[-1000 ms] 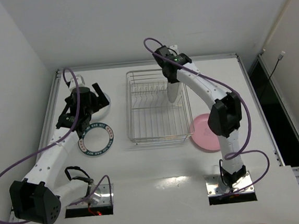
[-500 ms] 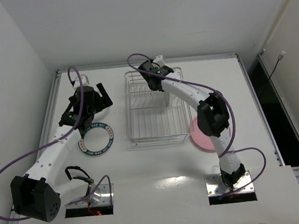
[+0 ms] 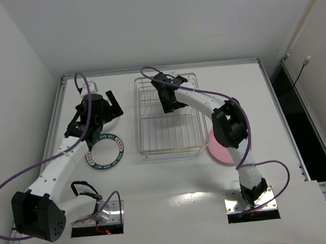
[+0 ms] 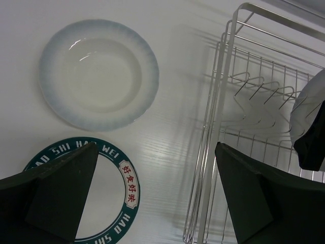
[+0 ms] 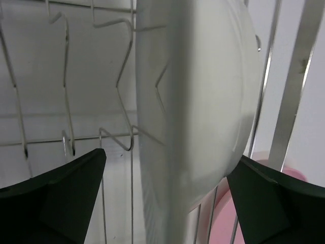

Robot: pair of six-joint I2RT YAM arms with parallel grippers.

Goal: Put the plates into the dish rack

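Observation:
The silver wire dish rack (image 3: 139, 124) sits mid-table. My right gripper (image 3: 170, 101) reaches into its far end. In the right wrist view a plain white plate (image 5: 203, 101) stands on edge among the rack's prongs (image 5: 66, 76), and the right gripper (image 5: 167, 162) is open, its fingers wide apart on either side of it. My left gripper (image 3: 101, 104) hangs open over the table (image 4: 156, 147), between a second white plate (image 4: 99, 73) and the plate with the dark blue lettered rim (image 4: 127, 183). A pink plate (image 3: 219, 148) lies right of the rack.
The rack's near rows of prongs (image 4: 254, 96) hold nothing. The racked plate's edge (image 4: 307, 109) shows at the right of the left wrist view. The table's raised rim (image 3: 59, 108) runs close to the left arm.
The right gripper moved left and down into the rack's far end with the white plate, then opened, leaving the plate on edge between its fingers. The left arm barely shifted.

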